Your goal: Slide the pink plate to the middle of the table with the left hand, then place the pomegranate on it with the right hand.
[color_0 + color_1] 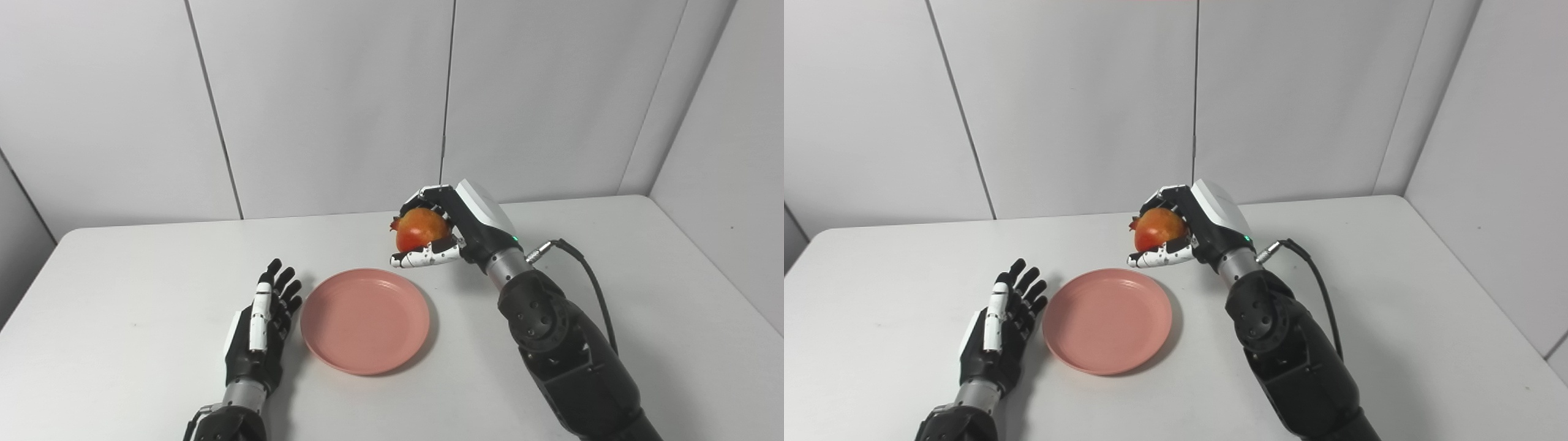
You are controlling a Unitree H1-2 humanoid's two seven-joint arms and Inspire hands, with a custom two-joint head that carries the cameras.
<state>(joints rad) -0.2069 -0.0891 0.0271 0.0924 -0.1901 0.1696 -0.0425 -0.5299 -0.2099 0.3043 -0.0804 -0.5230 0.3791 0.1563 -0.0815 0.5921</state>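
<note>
While right hand (456, 229) grips pomegranate (419, 228), seemingly beyond pink plate (1107, 320).

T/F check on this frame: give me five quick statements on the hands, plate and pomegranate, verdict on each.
1. The right hand holds the pomegranate. True.
2. The pomegranate lies on the pink plate. False: it is held in the air, beyond the plate's far right edge.
3. The left hand grips the plate's rim. False: it is open, beside the plate's left edge, holding nothing.
4. The plate is empty. True.
5. The plate sits at the far right corner of the table. False: it sits near the middle, between the two arms.
</note>
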